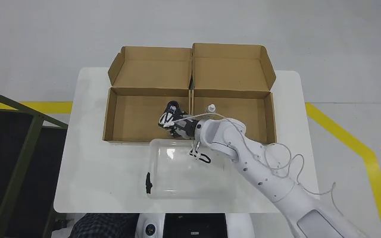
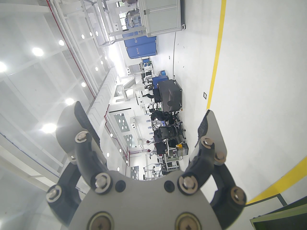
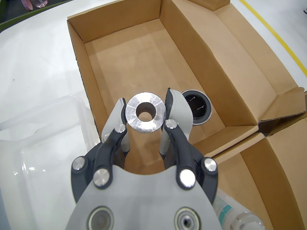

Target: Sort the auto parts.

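Right pincer [image 3: 146,107] clamped on metal ring [image 3: 157,116], over cardboard box [image 3: 134,56], black part [image 3: 197,107], perhaps a bearing, beside.

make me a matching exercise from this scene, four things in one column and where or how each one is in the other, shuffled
Things
1. metal ring
2. black cylinder
3. small black piece
4. left gripper

Places or states
a. at the rim of the clear tray
b. jaws open, holding nothing
c. on the floor of the cardboard box
d. clamped by the right gripper

Pairs: 1-d, 2-c, 3-a, 4-b
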Controlling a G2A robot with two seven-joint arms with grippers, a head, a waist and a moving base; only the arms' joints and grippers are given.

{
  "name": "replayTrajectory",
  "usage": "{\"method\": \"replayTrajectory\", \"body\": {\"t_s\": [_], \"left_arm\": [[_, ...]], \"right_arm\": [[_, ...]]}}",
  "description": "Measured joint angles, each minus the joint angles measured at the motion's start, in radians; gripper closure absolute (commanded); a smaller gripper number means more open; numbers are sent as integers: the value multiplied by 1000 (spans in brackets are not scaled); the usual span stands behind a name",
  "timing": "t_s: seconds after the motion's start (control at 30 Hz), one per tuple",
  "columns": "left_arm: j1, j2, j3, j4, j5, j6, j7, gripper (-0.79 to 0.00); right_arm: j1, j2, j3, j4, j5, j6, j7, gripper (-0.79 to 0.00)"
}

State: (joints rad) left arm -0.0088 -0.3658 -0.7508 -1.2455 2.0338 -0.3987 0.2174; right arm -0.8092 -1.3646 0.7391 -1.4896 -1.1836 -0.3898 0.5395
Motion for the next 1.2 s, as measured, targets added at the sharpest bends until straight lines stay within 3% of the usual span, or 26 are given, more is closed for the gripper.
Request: {"method": "replayTrajectory", "body": {"t_s": [0.83, 0.97, 1.07, 1.2], "left_arm": [[0, 0, 0, 0, 0, 0, 0, -785], [0, 0, 0, 0, 0, 0, 0, -785], [0, 0, 0, 0, 0, 0, 0, -785], [0, 0, 0, 0, 0, 0, 0, -785]], "right_arm": [[76, -50, -40, 139, 61, -26, 83, 0], [82, -56, -44, 152, 63, -28, 85, -126], [85, -60, -44, 161, 62, -28, 89, -80], [89, -64, -46, 171, 62, -34, 98, -120]]}}
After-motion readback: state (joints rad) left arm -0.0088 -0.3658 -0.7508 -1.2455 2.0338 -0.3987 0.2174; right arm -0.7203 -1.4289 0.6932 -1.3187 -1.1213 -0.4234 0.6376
